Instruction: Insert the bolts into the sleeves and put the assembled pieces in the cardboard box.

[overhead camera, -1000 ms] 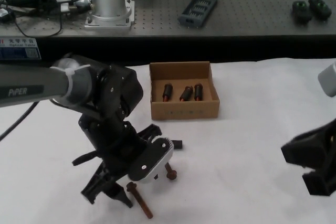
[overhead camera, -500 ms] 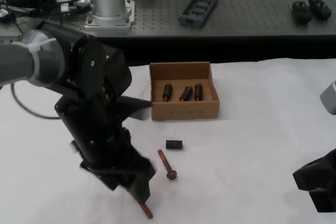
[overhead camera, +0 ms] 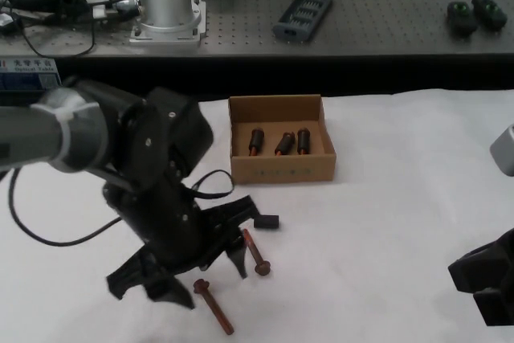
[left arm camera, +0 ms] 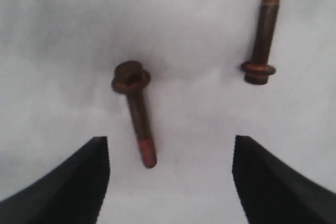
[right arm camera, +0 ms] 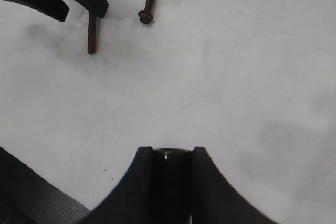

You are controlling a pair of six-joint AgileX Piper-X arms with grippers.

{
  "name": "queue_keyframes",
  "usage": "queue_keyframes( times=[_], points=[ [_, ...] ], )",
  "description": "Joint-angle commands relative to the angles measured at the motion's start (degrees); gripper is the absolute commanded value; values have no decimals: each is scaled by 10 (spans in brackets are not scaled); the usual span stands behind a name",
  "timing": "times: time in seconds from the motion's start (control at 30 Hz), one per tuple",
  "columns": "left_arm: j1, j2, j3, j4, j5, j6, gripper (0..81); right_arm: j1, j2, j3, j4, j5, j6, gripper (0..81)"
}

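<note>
Two rusty bolts lie on the white cloth. My left gripper (overhead camera: 201,279) hangs open low over the nearer bolt (overhead camera: 213,308); in the left wrist view this bolt (left arm camera: 135,111) lies between the two black fingers (left arm camera: 73,182), untouched. The second bolt (overhead camera: 255,252) lies beside it, toward the loose black sleeve (overhead camera: 267,221). The cardboard box (overhead camera: 281,168) behind holds three assembled pieces. My right gripper (right arm camera: 170,153) is shut on a black sleeve (right arm camera: 170,182) above bare cloth, and its arm (overhead camera: 486,283) stands at the near right.
A metal bench runs along the back with a silver post base (overhead camera: 165,6), cables, a dark tray (overhead camera: 303,10) and two black knobs (overhead camera: 475,14). White cloth (overhead camera: 401,198) lies bare between the box and the right arm.
The left arm's wrist has swung round over the near bolt, which was half covered a moment ago and now lies between its open fingers. The right arm sank toward the near edge, then held.
</note>
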Motion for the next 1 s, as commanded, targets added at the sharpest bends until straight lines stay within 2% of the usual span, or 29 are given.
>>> queue_keyframes(
  times=[0.0,0.1,0.2,0.37,0.53,0.97],
  points=[
    [-17,-5,1,-47,-58,-12,423,1,-4,-1,1,-7,-5,18],
    [-19,-5,1,-51,-75,-6,317,1,-4,-1,1,-7,-5,18],
    [-19,-5,1,-51,-94,1,275,1,-4,-1,1,-7,-5,18],
    [-19,-5,1,-30,-92,3,288,1,-4,-1,1,-7,-5,18],
    [-27,-5,2,19,-89,3,419,1,-4,-1,1,-7,-5,18],
    [-31,6,5,4,-105,0,380,1,-4,-1,1,-7,-5,18]
  ],
)
